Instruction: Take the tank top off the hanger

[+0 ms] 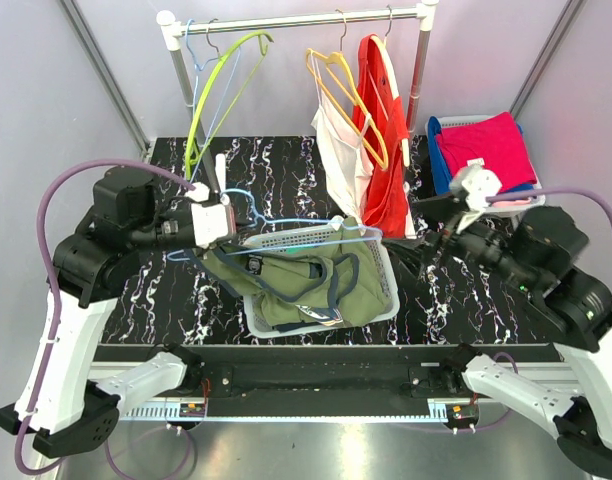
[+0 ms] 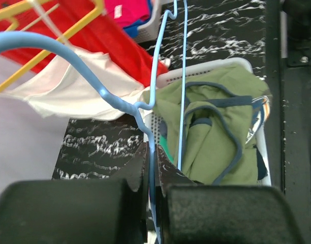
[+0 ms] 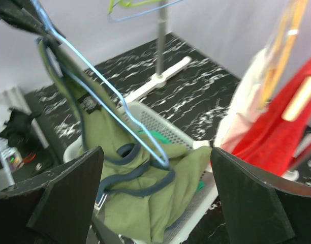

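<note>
An olive green tank top (image 1: 316, 285) with navy trim lies bunched in a white basket (image 1: 386, 262) at the table's middle. Its upper part still reaches up to a light blue hanger (image 1: 306, 225) near my left gripper (image 1: 214, 226). In the left wrist view that gripper (image 2: 153, 165) is shut on the hanger (image 2: 183, 76) wire, above the tank top (image 2: 216, 137). My right gripper (image 1: 428, 240) hovers just right of the basket. In its own view the right gripper (image 3: 155, 157) is open and holds nothing. It faces the hanger (image 3: 94, 76) and tank top (image 3: 140, 203), and the hanger's far end meets a navy strap.
A clothes rail (image 1: 296, 20) stands at the back. It carries bare green and blue hangers (image 1: 221, 80), a yellow hanger with a white garment (image 1: 338, 140) and a red garment (image 1: 388, 150). A basket of folded red and blue clothes (image 1: 486, 148) sits at the back right.
</note>
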`<action>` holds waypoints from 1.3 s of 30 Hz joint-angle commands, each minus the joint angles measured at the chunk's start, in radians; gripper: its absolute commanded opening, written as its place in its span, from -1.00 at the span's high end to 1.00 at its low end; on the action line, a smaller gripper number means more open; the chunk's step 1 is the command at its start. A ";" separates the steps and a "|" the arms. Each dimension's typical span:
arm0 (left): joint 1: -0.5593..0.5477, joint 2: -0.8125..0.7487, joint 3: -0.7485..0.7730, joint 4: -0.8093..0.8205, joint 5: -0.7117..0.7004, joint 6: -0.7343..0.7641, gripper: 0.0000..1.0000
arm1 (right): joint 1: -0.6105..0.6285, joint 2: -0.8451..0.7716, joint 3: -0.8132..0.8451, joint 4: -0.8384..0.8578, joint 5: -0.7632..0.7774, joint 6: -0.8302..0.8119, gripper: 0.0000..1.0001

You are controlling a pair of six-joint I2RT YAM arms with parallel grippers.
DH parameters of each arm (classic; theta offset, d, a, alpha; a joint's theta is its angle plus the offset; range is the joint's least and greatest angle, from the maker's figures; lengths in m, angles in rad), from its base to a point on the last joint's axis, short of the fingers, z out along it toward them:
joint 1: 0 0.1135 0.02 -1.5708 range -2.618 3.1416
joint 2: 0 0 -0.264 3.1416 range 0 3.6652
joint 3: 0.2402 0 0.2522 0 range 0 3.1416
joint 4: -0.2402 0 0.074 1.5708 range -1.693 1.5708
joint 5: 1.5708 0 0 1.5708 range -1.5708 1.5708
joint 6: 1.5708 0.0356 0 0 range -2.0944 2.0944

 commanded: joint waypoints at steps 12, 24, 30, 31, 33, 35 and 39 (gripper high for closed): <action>-0.016 0.009 0.000 -0.029 0.242 0.080 1.00 | 0.000 0.140 0.076 0.025 -0.469 -0.060 -0.65; -0.018 0.054 0.052 -0.029 0.268 0.053 1.00 | -0.001 0.183 0.064 -0.048 -0.523 -0.095 -0.59; -0.019 0.084 0.086 -0.006 0.300 0.011 1.00 | -0.001 0.203 0.041 -0.023 -0.540 -0.086 -0.59; -0.021 0.087 0.087 -0.004 0.301 0.010 1.00 | 0.000 0.208 0.035 -0.015 -0.541 -0.085 -0.59; -0.022 0.094 0.093 -0.001 0.305 0.002 1.00 | 0.000 0.211 0.032 -0.008 -0.544 -0.082 -0.57; -0.024 0.101 0.098 -0.001 0.308 0.001 1.00 | 0.000 0.214 0.027 -0.002 -0.543 -0.079 -0.51; -0.027 0.101 0.101 0.001 0.311 -0.007 1.00 | 0.000 0.218 0.026 0.002 -0.538 -0.088 -0.20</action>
